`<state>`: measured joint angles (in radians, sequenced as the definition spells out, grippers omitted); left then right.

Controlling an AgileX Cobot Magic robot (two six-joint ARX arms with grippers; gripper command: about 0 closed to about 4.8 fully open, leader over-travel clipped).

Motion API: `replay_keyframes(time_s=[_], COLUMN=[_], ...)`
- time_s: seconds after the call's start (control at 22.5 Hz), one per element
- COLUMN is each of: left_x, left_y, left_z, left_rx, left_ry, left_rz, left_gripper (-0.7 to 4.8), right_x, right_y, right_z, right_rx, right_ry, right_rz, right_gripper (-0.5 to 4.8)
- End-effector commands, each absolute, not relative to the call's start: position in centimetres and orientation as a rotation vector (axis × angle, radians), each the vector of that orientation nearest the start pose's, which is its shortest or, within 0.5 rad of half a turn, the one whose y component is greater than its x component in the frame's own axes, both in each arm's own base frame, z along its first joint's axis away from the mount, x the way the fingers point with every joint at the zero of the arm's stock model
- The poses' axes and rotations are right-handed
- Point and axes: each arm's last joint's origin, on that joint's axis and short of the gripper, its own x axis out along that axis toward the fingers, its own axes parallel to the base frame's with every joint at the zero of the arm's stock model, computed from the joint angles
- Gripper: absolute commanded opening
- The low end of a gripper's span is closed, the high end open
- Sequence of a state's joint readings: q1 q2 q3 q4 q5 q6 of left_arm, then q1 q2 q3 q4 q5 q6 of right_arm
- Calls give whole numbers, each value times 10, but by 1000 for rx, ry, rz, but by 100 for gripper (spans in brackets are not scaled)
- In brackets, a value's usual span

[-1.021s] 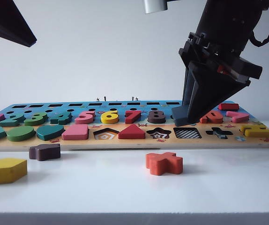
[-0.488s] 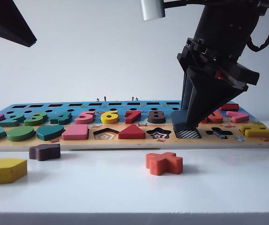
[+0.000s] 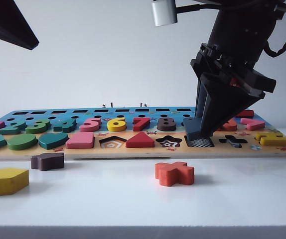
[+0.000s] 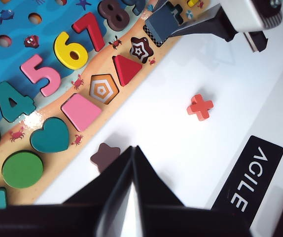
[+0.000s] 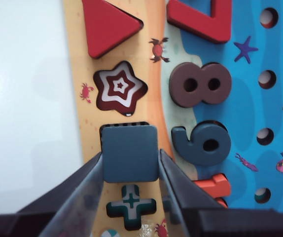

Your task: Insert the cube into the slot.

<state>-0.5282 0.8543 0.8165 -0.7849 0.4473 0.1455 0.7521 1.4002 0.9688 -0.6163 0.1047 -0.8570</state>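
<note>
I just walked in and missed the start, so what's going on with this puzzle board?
The right gripper holds the navy cube by two opposite sides, jaws shut on it, low over the board's checkerboard slot. The cube covers most of the slot but doesn't look seated. The left gripper is shut and hangs apart over the table near the brown wavy block. An orange cross lies loose in front.

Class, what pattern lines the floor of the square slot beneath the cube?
A fine black-and-white checkerboard on the slot floor, clearest in the exterior view; the cube covers most of it.
</note>
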Motion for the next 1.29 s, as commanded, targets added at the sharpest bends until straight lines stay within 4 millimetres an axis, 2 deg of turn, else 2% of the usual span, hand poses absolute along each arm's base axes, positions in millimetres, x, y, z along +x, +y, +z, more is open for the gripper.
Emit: replay_keyframes(time_s=[0.04,1.29], left_x=[130,130], left_y=[-91,-91], left_z=[286,286], left_rx=[159,159], left_ry=[771,771], left_rz=[-989,-989], left_gripper=[17,17], right_x=[200,203], right_y=[184,184], right_z=[233,229], right_rx=[-1195,-1182], right_ry=[664,689], right_rz=[995,1008], right_gripper=[84,95])
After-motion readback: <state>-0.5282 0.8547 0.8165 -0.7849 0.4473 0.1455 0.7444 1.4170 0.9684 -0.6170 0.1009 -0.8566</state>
